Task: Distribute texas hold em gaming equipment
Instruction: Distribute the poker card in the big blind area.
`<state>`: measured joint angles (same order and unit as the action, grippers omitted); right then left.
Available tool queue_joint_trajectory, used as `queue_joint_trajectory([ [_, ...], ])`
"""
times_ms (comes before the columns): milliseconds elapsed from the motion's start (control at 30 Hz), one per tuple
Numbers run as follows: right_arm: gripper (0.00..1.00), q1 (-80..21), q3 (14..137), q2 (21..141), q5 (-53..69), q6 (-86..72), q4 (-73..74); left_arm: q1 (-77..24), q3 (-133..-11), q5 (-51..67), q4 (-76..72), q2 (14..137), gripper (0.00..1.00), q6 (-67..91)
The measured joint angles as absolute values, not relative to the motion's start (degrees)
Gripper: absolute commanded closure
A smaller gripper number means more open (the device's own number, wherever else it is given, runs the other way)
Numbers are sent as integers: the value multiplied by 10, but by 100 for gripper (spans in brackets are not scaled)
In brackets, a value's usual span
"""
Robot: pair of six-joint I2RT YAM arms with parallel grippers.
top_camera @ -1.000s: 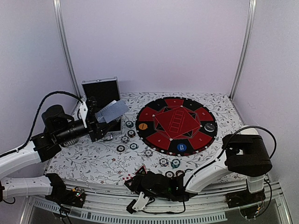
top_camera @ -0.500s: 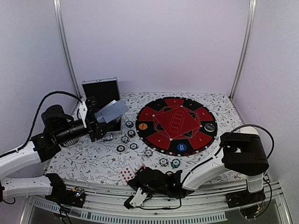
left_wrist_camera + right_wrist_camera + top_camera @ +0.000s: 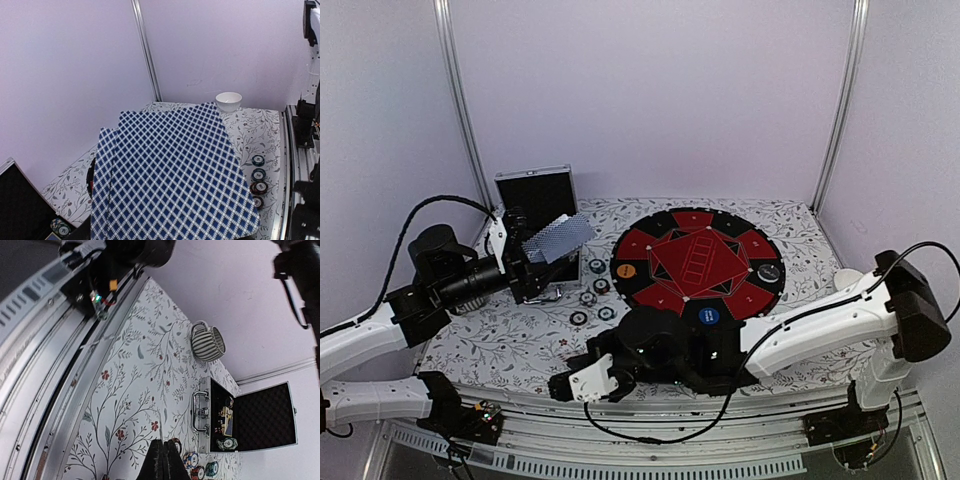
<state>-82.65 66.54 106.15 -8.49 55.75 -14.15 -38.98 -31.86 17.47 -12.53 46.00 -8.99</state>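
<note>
The right arm [image 3: 820,323] has swung left across the near edge — its fingers [image 3: 157,462] have shut. The face-up card no longer shows.

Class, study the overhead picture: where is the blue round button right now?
In the top view, the blue button lies on the near edge of the round red-and-black mat, slightly right of centre, just beyond the right arm.

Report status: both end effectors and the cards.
Left end effector shut on fanned cards. Right end effector shut, nothing seen held, low at near edge. Chips loose beside mat. Right arm spans table front.
</note>
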Motion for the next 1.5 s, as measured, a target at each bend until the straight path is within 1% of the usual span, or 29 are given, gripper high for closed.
queue_joint_trajectory([
  [133,98,-809,669,986,-44,436,-109,-390,-319,173,-125,460,46,-90],
  [267,98,-765,661,926,5,307,-65,-390,-319,170,-125,460,46,-90],
  [567,98,-612,543,713,70,65,-1,-389,-319,161,-126,463,46,-91],
  [700,98,-537,517,648,88,-6,20,-389,-319,160,-126,469,46,-94],
  [767,98,-493,514,637,103,-36,26,-389,-319,160,-125,473,46,-95],
  [900,98,-401,526,659,153,-83,44,-389,-319,160,-125,479,46,-96],
  [1133,98,-305,633,791,242,-91,133,-389,-318,159,-126,481,46,-105],
  [1267,98,-283,672,843,272,-81,161,-389,-311,163,-130,481,46,-109],
  [1500,98,-284,724,926,314,-44,196,-389,-302,173,-130,484,46,-110],
])
